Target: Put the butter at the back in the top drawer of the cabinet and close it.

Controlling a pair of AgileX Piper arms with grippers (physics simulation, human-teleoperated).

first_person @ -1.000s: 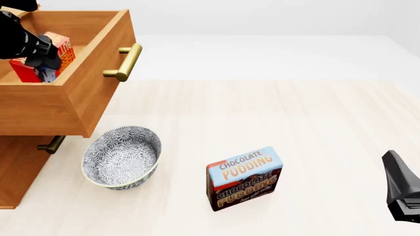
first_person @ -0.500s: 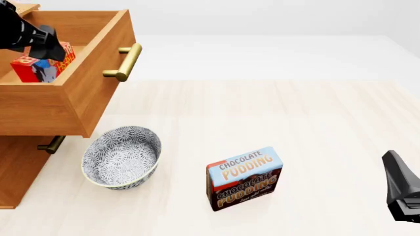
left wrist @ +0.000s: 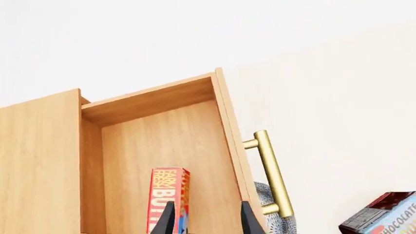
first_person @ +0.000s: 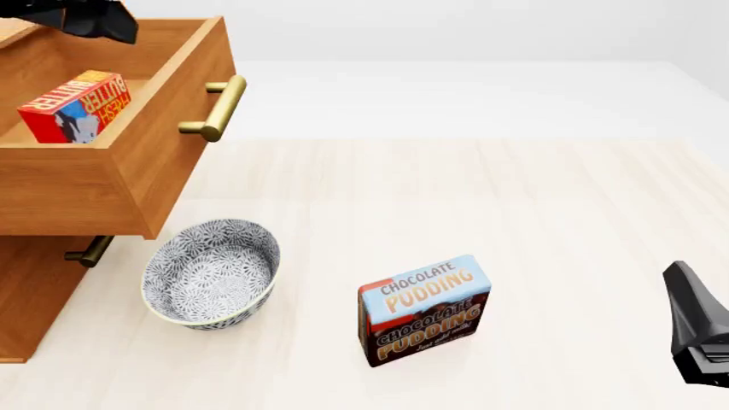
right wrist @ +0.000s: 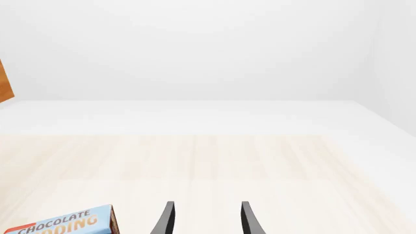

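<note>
The butter (first_person: 75, 108), a small red box with an orange-and-white label, lies inside the pulled-out top drawer (first_person: 137, 162) of the wooden cabinet (first_person: 29, 299); the left wrist view shows the butter (left wrist: 167, 195) on the drawer floor (left wrist: 188, 161) too. My left gripper (first_person: 97, 21) hangs above the drawer at the upper left, apart from the butter. In its wrist view the left gripper (left wrist: 204, 219) is open with nothing between the fingers. My right gripper (right wrist: 204, 219) is open and empty, low at the right edge of the front view (first_person: 701, 333).
A brass bar handle (first_person: 217, 108) sticks out from the drawer front. A patterned grey bowl (first_person: 212, 273) stands below the drawer, beside the cabinet. A blue-and-brown chocolate pudding box (first_person: 424, 309) stands in the middle front of the table.
My left gripper has let go of the butter and risen out of the drawer. The butter now lies free on the drawer floor. The right arm has not moved.
</note>
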